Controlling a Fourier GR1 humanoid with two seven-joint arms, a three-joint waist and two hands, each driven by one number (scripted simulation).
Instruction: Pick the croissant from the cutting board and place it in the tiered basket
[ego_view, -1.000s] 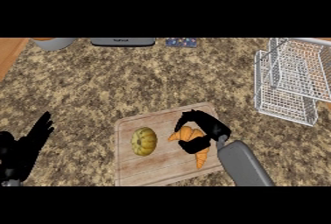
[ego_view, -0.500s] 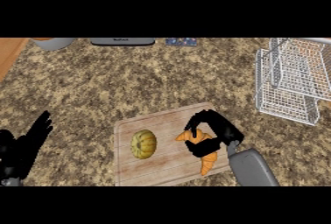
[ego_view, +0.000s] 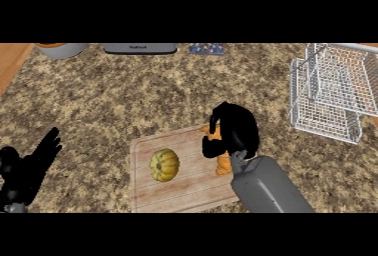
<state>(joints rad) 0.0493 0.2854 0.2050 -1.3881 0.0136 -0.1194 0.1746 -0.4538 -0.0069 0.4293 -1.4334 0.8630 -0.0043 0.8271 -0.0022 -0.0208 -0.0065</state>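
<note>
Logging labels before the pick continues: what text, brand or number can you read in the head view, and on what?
Grey appliance at the counter's far edge: a small light marking, too blurred to read.
Dark patterned item beside it: no readable text.
Cutting board, tiered basket: none.

— What sits on the board besides the pastry?
— A small yellow-green pumpkin, ribbed, lying on its left half.
— And along the far edge of the speckled stone counter?
— A grey pot at the left, cut off by the frame. Right of it a flat grey appliance, then a small dark blue patterned item I can't identify.
— Anything at the far left?
— A strip of wooden surface borders the counter there.
</note>
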